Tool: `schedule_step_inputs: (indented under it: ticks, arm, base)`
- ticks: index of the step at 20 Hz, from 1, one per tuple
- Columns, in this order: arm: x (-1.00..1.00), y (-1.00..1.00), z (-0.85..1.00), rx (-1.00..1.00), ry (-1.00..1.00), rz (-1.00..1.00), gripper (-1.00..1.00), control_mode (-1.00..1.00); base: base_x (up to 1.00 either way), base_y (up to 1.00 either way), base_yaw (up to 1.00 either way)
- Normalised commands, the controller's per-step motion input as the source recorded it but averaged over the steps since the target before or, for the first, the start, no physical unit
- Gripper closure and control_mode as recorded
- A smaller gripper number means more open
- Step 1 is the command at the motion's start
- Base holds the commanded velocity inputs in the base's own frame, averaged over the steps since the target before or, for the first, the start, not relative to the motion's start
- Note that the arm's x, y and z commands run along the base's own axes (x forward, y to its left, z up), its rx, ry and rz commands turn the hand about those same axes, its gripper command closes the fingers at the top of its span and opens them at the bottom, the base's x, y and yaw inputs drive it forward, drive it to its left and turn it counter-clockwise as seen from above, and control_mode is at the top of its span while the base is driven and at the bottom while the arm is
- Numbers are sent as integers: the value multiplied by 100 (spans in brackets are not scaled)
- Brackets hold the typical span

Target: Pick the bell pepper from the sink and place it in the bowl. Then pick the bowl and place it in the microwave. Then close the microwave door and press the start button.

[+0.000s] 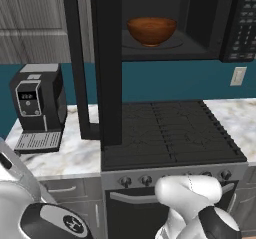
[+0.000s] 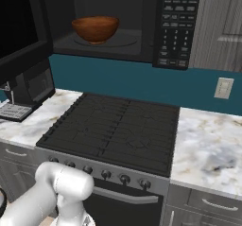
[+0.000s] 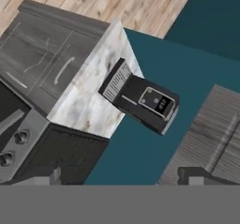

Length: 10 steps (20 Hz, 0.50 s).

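Note:
The reddish-brown bowl [image 1: 151, 30] [image 2: 95, 28] stands inside the dark cavity of the black microwave [image 1: 200, 18] [image 2: 142, 12] above the stove. The microwave door [image 1: 107, 58] [image 2: 19, 26] hangs swung open to the left, seen edge-on in the left base view. The keypad panel [image 2: 177, 26] [image 1: 242, 23] is on the microwave's right side. The bell pepper is hidden and the sink is out of view. My gripper [image 3: 124, 181] is open, its two fingertips [image 3: 54, 177] wide apart with nothing between them. It looks from well back at the counter left of the stove.
A black gas stove [image 1: 170, 130] [image 2: 118, 128] lies under the microwave, with knobs along its front. A black coffee machine [image 1: 37, 105] [image 3: 145, 101] stands on the marble counter [image 1: 75, 155] to the left. More marble counter [image 2: 208, 144] and a wall outlet [image 2: 223, 88] are on the right.

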Motion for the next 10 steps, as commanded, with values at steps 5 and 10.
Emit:
schedule_step_inputs:
  ticks: [5, 10]
  arm:
    - [71, 0, -24, 0, 1, -2, -100, -100]
    - [45, 0, -19, 0, 0, 0, -100, -100]
  base:
    - [0, 0, 0]
    - [0, 0, 0]
